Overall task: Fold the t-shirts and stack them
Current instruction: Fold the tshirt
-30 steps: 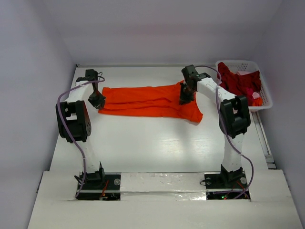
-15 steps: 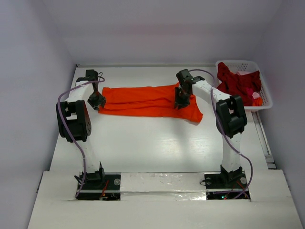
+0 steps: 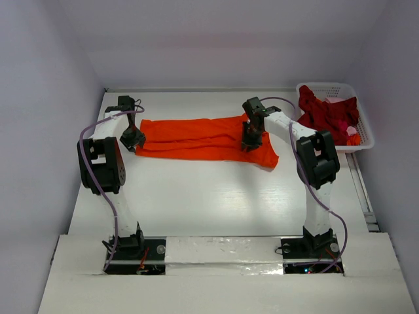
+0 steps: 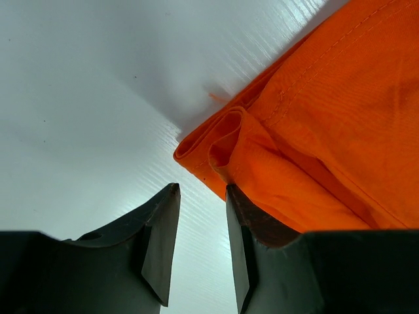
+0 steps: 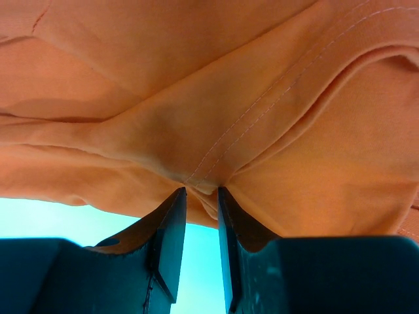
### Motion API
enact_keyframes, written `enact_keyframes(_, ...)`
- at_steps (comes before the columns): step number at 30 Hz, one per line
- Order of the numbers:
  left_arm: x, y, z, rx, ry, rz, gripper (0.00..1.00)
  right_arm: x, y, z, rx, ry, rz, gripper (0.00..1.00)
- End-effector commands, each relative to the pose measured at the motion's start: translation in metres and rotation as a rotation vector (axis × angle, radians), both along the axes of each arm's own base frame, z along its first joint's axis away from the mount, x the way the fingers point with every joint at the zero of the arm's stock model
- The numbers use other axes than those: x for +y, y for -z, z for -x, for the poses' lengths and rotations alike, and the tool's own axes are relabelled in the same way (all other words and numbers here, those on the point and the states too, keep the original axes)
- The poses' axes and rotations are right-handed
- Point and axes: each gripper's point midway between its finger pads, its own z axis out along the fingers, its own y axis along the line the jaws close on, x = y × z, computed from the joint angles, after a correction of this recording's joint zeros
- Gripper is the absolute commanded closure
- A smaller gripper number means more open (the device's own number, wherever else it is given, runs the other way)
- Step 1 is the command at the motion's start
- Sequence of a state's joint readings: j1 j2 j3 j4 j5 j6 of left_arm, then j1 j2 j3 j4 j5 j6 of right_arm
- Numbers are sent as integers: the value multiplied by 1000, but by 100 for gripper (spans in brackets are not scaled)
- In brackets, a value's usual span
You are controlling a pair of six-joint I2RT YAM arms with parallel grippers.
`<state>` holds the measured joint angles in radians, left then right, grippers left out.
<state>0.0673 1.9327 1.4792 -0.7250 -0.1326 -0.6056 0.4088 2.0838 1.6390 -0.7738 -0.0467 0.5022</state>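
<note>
The white table (image 3: 216, 196) carries everything. Across its far half, lying left to right, is the bright orange t-shirt (image 3: 196, 137), folded into a long flat band. Its left end is close to the left edge of the table and its right end stops short of the basket. Lengthwise creases run along the band. At its right end the near corner spreads wider, toward the near edge of the table. From the left wrist, the left end of the shirt shows as several stacked layers with a soft rolled fold at the corner, a stitched hem along the top layer and one loose thread on the table beside it. From the right wrist, a double row of stitching curves over gently rumpled cloth. At the far right corner of the table, against its right edge, sits the white lattice basket (image 3: 327, 86). The dark red t-shirts (image 3: 324, 111) are heaped in it, crumpled and rising above its rim. The left gripper (image 3: 133, 139) is at the shirt's left end. Its jaws are a little apart with bare table showing between them, nothing is gripped, and one finger is against the folded corner. The right gripper (image 3: 249, 140) is over the right part of the band. Its jaws are parted equally narrowly, and a pucker of cloth reaches their tips.
</note>
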Motion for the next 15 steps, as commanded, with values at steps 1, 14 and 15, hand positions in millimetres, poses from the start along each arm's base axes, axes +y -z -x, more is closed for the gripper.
enact_keyframes(1, 4, -6, 1, -2, 1, -17, 68, 1, -29, -15, -98, 18, -11, 69)
enact_keyframes(14, 4, -7, 1, -3, 4, -19, 68, 4, -27, -24, -112, 19, -10, 71)
enact_keyframes(15, 4, -6, 2, 0, 4, -17, 68, 4, -26, -24, -109, 16, -8, 72)
